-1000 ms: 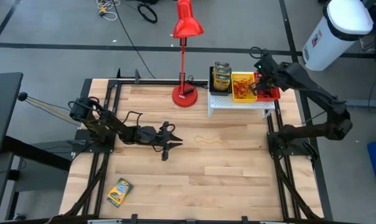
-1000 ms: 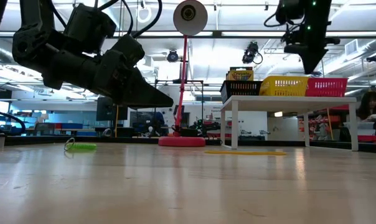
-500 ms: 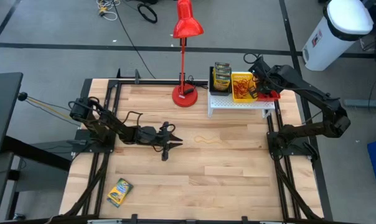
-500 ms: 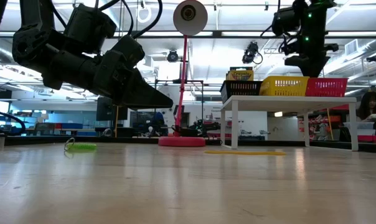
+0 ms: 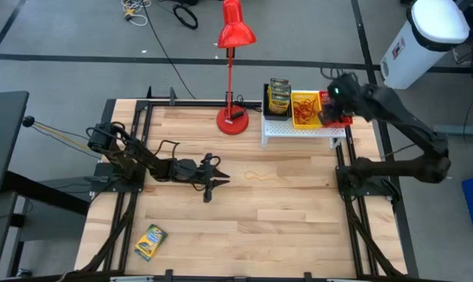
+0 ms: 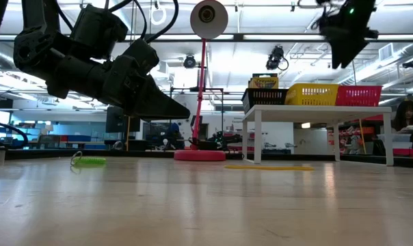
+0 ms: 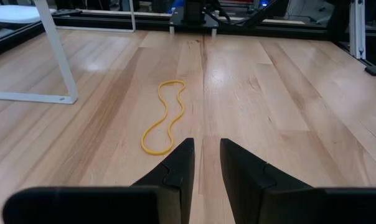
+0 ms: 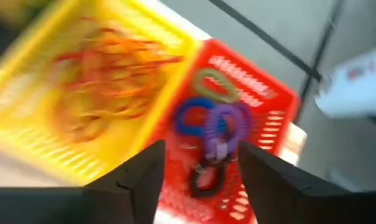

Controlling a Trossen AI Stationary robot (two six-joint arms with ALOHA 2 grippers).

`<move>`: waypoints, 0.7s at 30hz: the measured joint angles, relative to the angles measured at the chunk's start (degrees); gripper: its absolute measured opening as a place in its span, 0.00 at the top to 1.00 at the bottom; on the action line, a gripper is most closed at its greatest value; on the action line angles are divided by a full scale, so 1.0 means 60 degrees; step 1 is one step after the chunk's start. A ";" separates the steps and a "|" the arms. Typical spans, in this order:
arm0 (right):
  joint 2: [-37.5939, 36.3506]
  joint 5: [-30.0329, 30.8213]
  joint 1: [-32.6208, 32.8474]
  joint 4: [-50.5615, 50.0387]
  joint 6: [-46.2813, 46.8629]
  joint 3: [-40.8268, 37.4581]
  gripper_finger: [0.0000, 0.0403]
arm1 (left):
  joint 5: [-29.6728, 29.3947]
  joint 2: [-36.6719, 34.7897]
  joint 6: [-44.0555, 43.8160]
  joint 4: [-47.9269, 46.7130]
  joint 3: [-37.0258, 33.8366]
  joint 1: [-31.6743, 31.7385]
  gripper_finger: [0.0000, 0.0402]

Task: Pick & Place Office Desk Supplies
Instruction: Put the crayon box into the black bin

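Bins sorted by kind
Right tool (image 8: 197,165) spread, empty, above red bin (image 8: 263,102); left tool (image 7: 205,163) narrowly parted, empty, facing yellow band (image 7: 165,116).

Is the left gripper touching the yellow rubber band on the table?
Apart. The left wrist view shows bare wood between the left gripper and the yellow rubber band, which lies flat ahead of the fingertips.

**Where things sit on the desk**

A shelf (image 5: 303,130) stands at the desk's (image 5: 283,219) back right, carrying three bins (image 5: 305,109) side by side. The lamp (image 5: 232,119) stands left of it. A rubber band (image 5: 261,177) lies mid-desk; a crayon box (image 5: 150,240) lies front left.
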 joint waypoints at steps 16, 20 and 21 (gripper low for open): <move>-0.3140 0.0801 0.6704 0.5782 0.0135 -0.4405 0.93 | 0.0248 0.0007 -0.0562 -0.0908 0.0125 -0.0026 0.80; -0.2968 0.0790 0.7908 0.9485 -0.1080 -0.5939 0.96 | 0.0250 0.0007 -0.0619 -0.1445 0.0372 -0.0237 0.84; -0.2894 0.0720 0.8198 1.0394 -0.1387 -0.6295 0.98 | 0.0251 0.0008 -0.0620 -0.1516 0.0435 -0.0320 0.87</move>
